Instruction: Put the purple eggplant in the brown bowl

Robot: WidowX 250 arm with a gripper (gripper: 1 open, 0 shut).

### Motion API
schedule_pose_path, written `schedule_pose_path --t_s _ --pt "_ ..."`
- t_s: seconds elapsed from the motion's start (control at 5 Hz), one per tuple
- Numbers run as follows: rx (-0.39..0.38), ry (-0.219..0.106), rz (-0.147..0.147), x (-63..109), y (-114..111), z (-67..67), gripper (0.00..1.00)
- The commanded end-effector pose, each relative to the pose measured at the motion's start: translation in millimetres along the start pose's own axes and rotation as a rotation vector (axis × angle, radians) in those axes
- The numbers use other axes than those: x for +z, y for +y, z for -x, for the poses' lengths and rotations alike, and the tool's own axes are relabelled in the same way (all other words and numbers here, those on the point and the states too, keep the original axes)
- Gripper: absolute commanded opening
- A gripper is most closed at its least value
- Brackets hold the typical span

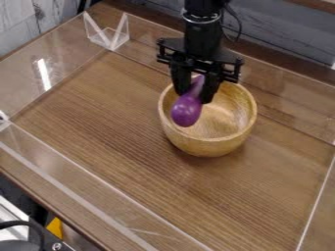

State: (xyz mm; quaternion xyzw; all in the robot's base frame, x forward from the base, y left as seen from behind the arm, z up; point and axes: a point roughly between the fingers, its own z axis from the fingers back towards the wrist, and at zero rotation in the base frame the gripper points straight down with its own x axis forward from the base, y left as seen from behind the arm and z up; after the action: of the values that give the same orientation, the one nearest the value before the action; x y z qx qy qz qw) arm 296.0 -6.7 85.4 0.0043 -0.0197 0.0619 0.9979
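Where the lower left corner of the view begins, a black cable curves beside a small yellow part. The wooden desk extends from there toward the rear, its grain visible and its surface glossy. On the right half of the desk stands the brown bowl, upright, round, thick-walled, opening upward. The purple eggplant is located within the outline of the bowl opening, toward its left side, with the rounded bulbous end lowest and the narrower end at the tool. Contact between eggplant and bowl cannot be determined. The black tool points downward over the rear of the bowl, its fingers pinching the upper part of the eggplant. The black arm rises above it. At the rear left, a transparent angular object stands near the desk edge.
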Motion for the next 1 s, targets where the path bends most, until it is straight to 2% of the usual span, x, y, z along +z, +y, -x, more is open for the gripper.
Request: schedule_pose_path --t_s 0.0,0.8 --pt "-0.002 -0.064 0.002 16.8 -2.0 -12.3 0.00" --pt "0.014 -0.057 -0.012 16.3 -2.4 -12.5 0.00"
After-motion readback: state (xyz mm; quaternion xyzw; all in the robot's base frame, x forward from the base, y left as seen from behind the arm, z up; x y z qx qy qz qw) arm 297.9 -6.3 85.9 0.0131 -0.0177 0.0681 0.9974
